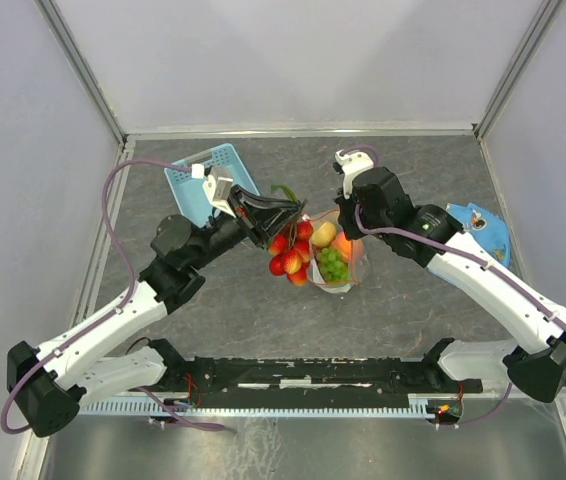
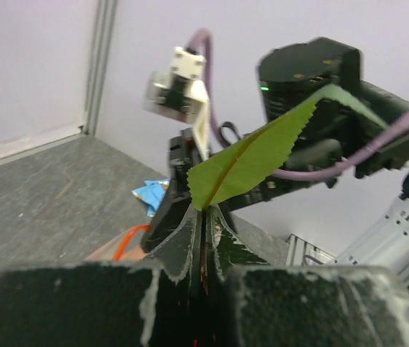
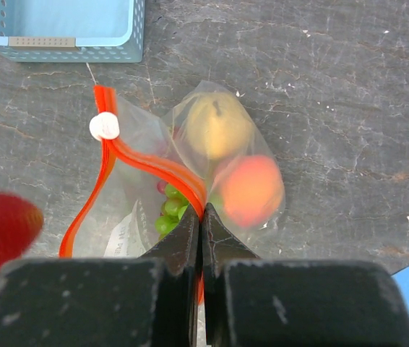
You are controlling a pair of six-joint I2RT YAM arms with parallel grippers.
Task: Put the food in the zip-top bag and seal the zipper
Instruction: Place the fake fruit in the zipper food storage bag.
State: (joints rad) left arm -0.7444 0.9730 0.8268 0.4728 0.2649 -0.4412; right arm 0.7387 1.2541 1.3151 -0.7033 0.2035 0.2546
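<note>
Dark grey, stone-look tabletop (image 1: 253,320) takes up the middle of the overhead shot. Up and left of centre there's a light blue plastic basket (image 1: 195,172) with perforated sides, sitting at an angle to the edges. Over at the right edge, well apart from the basket, lies a blue cloth-like thing (image 1: 487,238) with a small pale spot on it, can't tell what. Plain pale walls (image 1: 293,60) close in the back and sides. A black rail (image 1: 303,375) runs along the bottom, with a white slotted strip (image 1: 263,409) just below it.

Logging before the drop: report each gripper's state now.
Left gripper: closed on the leaf of the strawberries.
Right gripper: closed on the zipper of the bag.
</note>
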